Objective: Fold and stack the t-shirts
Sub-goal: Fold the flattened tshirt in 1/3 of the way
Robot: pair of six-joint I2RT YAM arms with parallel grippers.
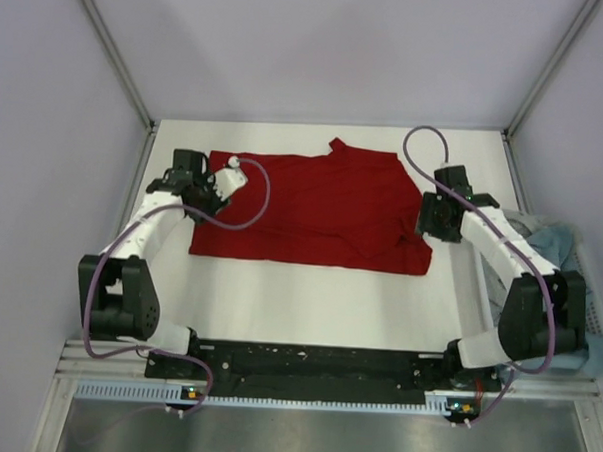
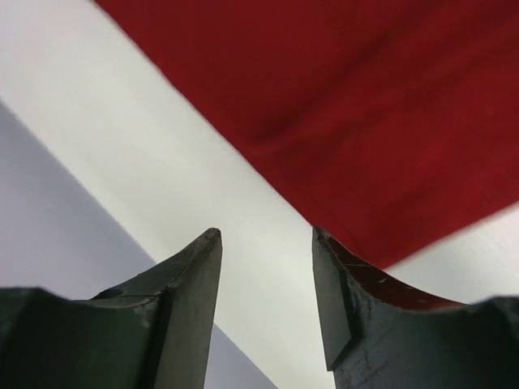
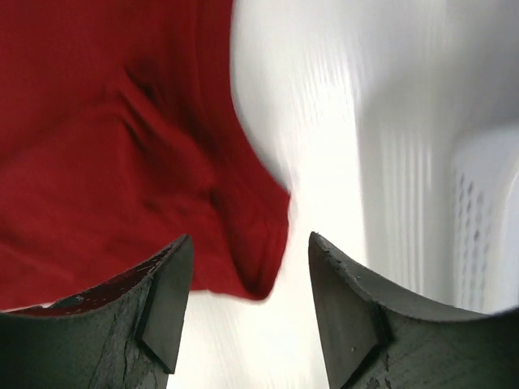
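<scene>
Seen from above, the left gripper (image 1: 205, 182) sits at the left of the frame, by the left edge of a deep red t-shirt (image 1: 322, 207). In its own wrist view the two dark fingers (image 2: 190, 284) stand about half open with nothing between them, and the shirt's edge (image 2: 349, 121) runs diagonally beyond the tips. The shirt lies spread across the middle of the frame, mostly flat, with a rumpled fold near its lower right corner. At the right, the right gripper (image 1: 437, 214) hangs by the shirt's right edge; its fingers (image 3: 166, 292) also stand parted and empty, with a wrinkled corner of red cloth (image 3: 243, 267) just beyond them. The shirt looks light, limp and thin, likely to sag and crease when lifted, so a pinch at two corners or along a hem seems the best hold. It rests on a smooth white table (image 1: 308, 296). Blue-grey cloth (image 1: 553, 240) shows at the far right edge, in a white perforated basket (image 3: 478, 211). Plain pale lilac walls (image 1: 46, 125) enclose the space.
</scene>
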